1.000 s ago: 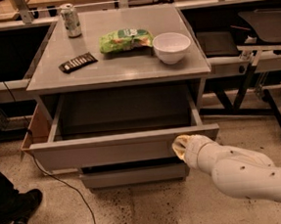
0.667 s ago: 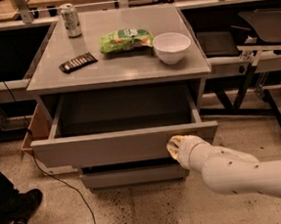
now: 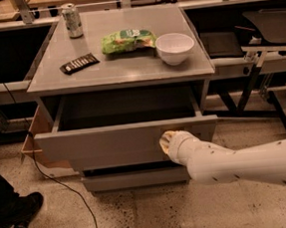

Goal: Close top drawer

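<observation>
The top drawer [image 3: 105, 145] is seen pulled well out of the cabinet, its shallow box open beneath the surface [image 3: 129, 73]. Its long axis runs left to right. The gripper [image 3: 166, 143] is set against the right-hand part of the flat front panel; whether it is released or clenched cannot be told. The drawer lies directly beyond the gripper, so a straight push into the cabinet is called for. As the contact is off-centre, some skewing may be expected. 1 can [image 3: 72, 20], 1 dark packet [image 3: 79, 63], 1 green bag [image 3: 128, 40] and 1 white bowl [image 3: 175, 47] are carried on the surface, clear of the drawer's path.
</observation>
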### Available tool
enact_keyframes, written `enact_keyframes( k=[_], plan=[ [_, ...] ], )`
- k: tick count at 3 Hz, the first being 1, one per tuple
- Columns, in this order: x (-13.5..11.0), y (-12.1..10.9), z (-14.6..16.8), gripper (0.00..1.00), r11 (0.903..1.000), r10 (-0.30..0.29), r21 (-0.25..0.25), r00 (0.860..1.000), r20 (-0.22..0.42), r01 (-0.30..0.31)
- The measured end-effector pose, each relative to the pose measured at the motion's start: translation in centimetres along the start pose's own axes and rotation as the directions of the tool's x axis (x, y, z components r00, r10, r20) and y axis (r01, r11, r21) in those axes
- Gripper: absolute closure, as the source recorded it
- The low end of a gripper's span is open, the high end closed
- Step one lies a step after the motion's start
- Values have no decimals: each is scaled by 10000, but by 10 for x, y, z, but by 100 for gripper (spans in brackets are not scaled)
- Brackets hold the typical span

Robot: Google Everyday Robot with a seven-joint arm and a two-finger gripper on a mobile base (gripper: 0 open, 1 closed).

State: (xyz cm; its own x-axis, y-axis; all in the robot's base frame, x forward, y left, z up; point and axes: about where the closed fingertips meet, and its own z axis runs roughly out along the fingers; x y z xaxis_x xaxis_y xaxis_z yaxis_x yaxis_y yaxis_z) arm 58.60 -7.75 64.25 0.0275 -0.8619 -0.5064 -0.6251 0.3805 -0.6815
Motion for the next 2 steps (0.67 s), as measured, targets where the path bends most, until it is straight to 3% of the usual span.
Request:
enact_keyframes(
  k=[1,2],
  plan=[
    [-7,-10,16,100,9999,-34,121,9999,-97,36],
    [-14,-36,46,100,9993,100,375,9994,-334,-87]
  ],
)
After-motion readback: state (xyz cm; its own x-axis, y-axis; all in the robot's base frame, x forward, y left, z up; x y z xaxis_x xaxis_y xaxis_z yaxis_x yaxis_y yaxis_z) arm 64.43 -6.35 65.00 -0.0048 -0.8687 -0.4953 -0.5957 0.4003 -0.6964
